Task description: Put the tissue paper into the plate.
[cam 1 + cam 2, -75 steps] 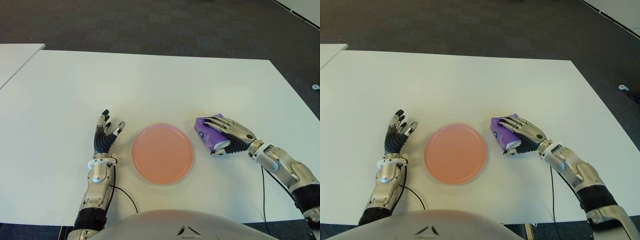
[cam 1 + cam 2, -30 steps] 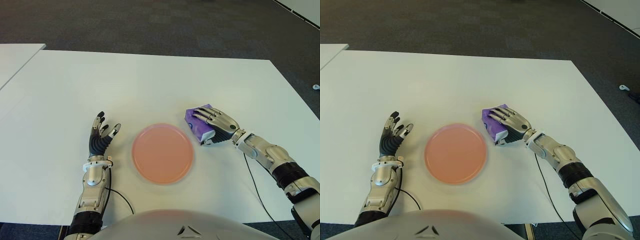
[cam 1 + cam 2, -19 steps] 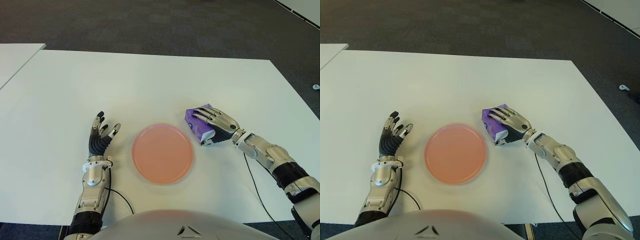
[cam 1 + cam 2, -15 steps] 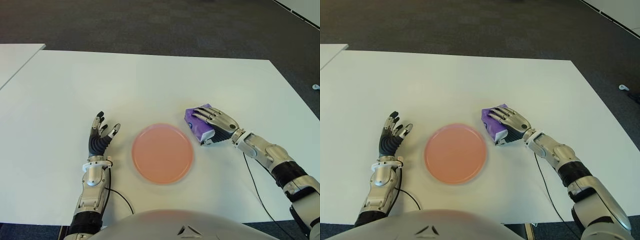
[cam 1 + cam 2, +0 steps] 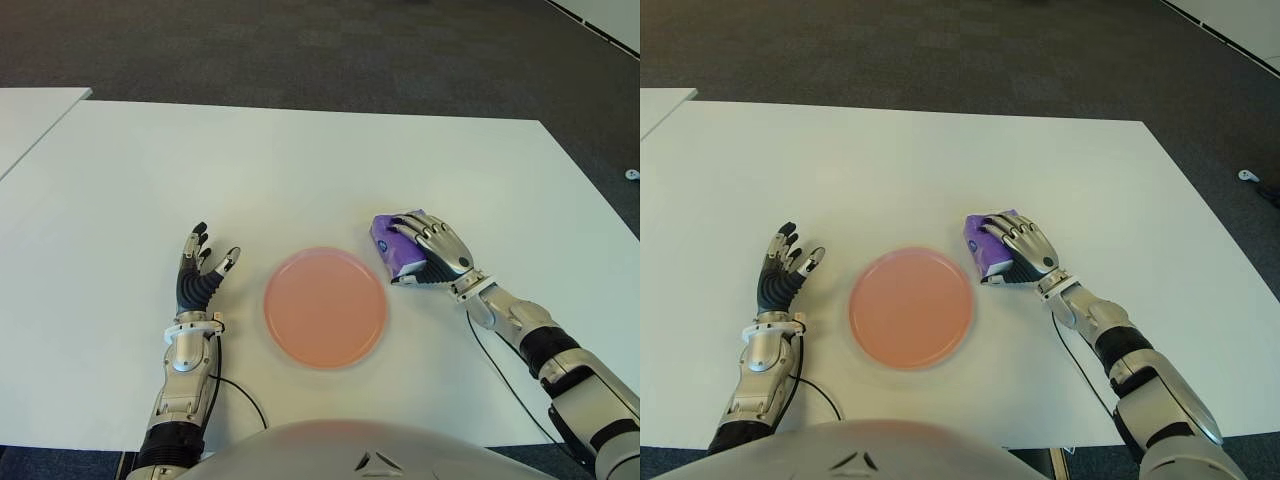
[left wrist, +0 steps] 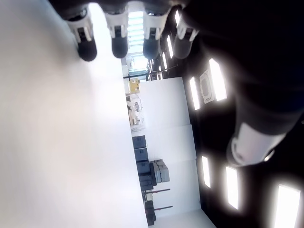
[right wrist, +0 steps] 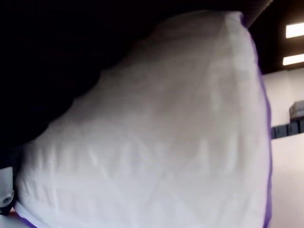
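The purple tissue pack (image 5: 398,246) sits at about 2 o'clock from the pink plate (image 5: 325,307), just beside its rim but outside it, on the white table (image 5: 300,170). The right hand (image 5: 432,256) is clasped over the pack from above, its fingers (image 5: 418,232) curled across the top and far side, the thumb tucked at the near edge. In the right wrist view the pack's white end (image 7: 156,142) fills the frame, pressed close against the palm, so the wrap looks snug. Whether the pack is already clear of the table cannot be told from the eye views.

The pack looks like a soft plastic-wrapped pocket bundle: light, squashy, with a slick film skin. It should give under pressure rather than resist, so a hard squeeze would only dent it, while a loose one could let the film slide out of smooth metal fingers. The best hold seems to be across its short width, fingers on one long side and thumb on the other, near the middle so it does not droop or swivel. Nothing about it is fragile; a short drop onto the plate would do no harm.

The left hand (image 5: 200,275) shows at 9 o'clock from the plate, fingers spread and empty, as its wrist view confirms.
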`<move>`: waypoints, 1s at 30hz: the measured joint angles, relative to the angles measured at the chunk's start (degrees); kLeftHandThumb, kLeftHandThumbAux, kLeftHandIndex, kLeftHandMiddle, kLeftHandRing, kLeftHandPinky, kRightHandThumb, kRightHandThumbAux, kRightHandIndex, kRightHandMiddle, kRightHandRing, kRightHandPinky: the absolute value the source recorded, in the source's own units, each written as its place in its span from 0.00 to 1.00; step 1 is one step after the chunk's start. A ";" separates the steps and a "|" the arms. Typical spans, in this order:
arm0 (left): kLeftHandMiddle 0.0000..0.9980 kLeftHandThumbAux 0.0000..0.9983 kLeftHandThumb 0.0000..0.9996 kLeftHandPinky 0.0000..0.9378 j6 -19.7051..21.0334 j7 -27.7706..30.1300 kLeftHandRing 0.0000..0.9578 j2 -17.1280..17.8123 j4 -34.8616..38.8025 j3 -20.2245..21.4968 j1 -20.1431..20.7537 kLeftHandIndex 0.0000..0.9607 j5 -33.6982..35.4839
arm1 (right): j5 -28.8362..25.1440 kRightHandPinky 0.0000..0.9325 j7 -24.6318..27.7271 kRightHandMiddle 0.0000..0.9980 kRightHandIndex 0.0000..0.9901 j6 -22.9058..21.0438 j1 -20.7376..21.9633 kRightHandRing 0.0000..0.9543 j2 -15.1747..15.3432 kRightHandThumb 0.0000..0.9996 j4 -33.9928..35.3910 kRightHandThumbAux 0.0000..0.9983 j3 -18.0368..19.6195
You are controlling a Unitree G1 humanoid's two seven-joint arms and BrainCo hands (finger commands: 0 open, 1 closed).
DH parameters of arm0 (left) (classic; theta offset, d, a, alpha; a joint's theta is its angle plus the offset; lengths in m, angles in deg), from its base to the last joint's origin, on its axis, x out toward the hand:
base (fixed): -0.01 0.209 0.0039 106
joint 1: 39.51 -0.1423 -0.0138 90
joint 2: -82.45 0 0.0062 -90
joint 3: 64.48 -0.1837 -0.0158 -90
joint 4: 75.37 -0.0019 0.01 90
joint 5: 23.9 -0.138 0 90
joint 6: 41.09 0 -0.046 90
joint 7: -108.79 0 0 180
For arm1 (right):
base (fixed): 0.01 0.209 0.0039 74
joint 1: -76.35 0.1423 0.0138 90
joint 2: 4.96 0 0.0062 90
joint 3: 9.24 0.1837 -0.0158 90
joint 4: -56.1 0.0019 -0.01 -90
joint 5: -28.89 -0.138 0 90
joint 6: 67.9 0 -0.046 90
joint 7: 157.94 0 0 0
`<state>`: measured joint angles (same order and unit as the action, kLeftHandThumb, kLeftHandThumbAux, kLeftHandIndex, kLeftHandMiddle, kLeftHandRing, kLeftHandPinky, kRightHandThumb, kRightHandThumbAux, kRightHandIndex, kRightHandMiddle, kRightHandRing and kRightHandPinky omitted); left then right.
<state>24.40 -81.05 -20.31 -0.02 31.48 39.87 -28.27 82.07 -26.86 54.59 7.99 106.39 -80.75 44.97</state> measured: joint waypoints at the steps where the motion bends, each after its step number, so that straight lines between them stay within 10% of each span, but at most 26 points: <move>1: 0.00 0.63 0.00 0.00 -0.05 0.00 0.00 0.01 -0.03 0.00 0.02 0.00 0.00 | 0.24 0.94 -1.48 0.90 0.44 -0.01 0.13 0.92 -0.29 0.72 -0.60 0.71 -0.35; 12: 0.00 0.63 0.00 0.00 -0.71 0.00 0.00 0.07 -0.58 0.03 0.46 0.00 0.01 | 1.35 0.91 -10.38 0.86 0.44 -1.98 1.24 0.90 -2.27 0.73 -3.48 0.71 -3.46; 30: 0.00 0.63 0.00 0.00 -1.23 0.00 0.00 0.17 -1.11 -0.03 1.12 0.00 0.14 | 1.41 0.94 -9.02 0.87 0.44 -6.75 -1.12 0.91 -1.85 0.73 5.64 0.71 -2.94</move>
<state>23.18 -81.05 -20.14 -1.14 31.45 40.99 -28.14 83.48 -35.88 47.84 6.87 104.54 -75.11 42.03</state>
